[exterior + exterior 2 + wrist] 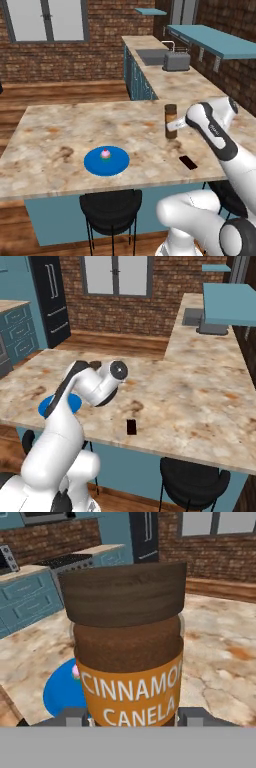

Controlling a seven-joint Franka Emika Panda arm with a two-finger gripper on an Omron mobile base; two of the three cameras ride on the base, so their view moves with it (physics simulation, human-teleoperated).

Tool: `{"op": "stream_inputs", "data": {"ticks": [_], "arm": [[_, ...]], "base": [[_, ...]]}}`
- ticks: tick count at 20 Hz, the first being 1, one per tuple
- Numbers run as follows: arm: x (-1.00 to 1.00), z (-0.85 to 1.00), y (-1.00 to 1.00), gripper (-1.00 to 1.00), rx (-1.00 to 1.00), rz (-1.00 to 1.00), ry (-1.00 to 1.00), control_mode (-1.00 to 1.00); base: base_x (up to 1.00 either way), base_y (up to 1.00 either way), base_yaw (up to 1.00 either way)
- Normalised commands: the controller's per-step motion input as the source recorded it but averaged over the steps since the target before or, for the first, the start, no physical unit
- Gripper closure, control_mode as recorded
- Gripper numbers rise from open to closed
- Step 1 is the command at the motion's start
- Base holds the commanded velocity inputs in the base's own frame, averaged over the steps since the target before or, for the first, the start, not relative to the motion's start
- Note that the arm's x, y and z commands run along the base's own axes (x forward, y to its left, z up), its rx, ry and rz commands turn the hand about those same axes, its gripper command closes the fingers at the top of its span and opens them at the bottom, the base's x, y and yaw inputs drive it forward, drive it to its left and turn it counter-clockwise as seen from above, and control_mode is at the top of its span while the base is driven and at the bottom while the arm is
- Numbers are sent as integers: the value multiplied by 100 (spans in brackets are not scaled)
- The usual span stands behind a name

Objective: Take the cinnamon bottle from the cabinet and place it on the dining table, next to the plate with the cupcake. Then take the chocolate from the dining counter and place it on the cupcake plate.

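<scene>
The cinnamon bottle [127,647], brown-capped with an orange label, stands upright between my gripper's [131,717] fingers, which are shut on its lower sides. In the left base view the gripper [173,128] holds the bottle [171,116] over the right part of the dining counter [60,125]; I cannot tell whether its base touches the surface. The blue plate [106,161] with the pink cupcake [105,154] lies to its left, near the front edge. The dark chocolate bar [188,162] lies flat at the front edge, right of the plate, also seen from the right base as the chocolate [131,427].
A toaster [176,61] and a sink [152,55] sit on the back counter under blue shelves [215,40]. Black stools [111,210] stand under the counter's front edge. A dark fridge [52,296] stands far left.
</scene>
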Motion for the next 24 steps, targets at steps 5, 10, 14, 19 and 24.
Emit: {"op": "stream_inputs", "data": {"ticks": [5,10,14,19,24], "arm": [[21,-35,27,100,0,26,0,-100],[14,-44,37,100,0,25,4,-100],[0,-27,38,100,0,26,0,-100],[23,-20,11,100,1,22,-1,-100],[44,-28,15,100,1,16,-3,-100]], "base": [[0,0,0],[0,0,0],[0,0,0],[0,0,0],[0,0,0]]}}
